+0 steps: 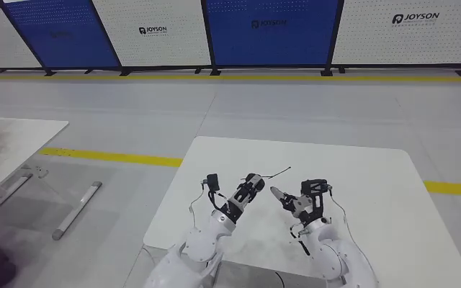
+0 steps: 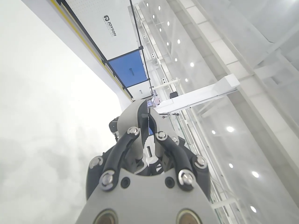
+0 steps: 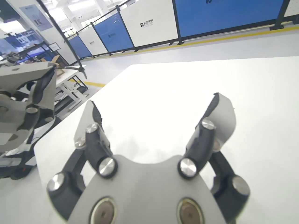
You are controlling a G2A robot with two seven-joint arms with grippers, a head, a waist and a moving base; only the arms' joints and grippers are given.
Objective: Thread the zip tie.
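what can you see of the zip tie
The zip tie is a thin, dark, plastic-looking strip, clearly bent. One end is pinched in the shut left gripper. The rest sticks out free over the white table, slanting toward its far side. The open right gripper sits nearby without touching it. Its head and teeth are too small to make out.

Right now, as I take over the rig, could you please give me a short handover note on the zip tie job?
Left tool: shut on the zip tie, held above the white table; the tie sticks out, then bends towards the table's far side.
Right tool: open and empty, close beside the other arm's tool, not touching the tie.
Done: tie picked up.
Left: no loop shows, so the threading is not yet done; the open tool probably needs to take the free end next.
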